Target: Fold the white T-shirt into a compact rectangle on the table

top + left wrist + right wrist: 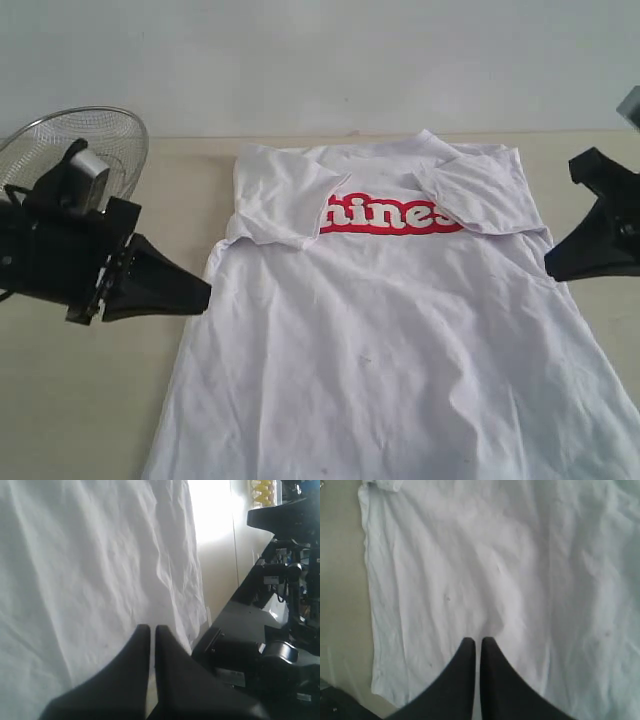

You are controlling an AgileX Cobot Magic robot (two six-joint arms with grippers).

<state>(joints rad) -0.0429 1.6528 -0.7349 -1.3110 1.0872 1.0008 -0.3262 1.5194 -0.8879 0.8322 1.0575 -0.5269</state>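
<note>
Left gripper [203,293] jaws pressed together, nothing in them; same for the right gripper [551,266]. Each tip sits right at a side edge of the white T-shirt [380,330], left on the left edge, right on the right, both just below the sleeve line. They don't touch cloth, they hover. The shirt lies flat on the table [80,400], print up, red band [390,215] towards the far end. Long axis runs from the far collar to the near hem, which is cut off by the frame. So the cloth lies inward from both tips and neither arm is clearly nearer. My read: the next fold needs a near-hem grab, so the jaws must open first. Count: 1 shirt, 2 sleeves, both already folded in, 2 grippers, 1 wire-mesh bowl [60,140] behind the left arm, off the shirt.
</note>
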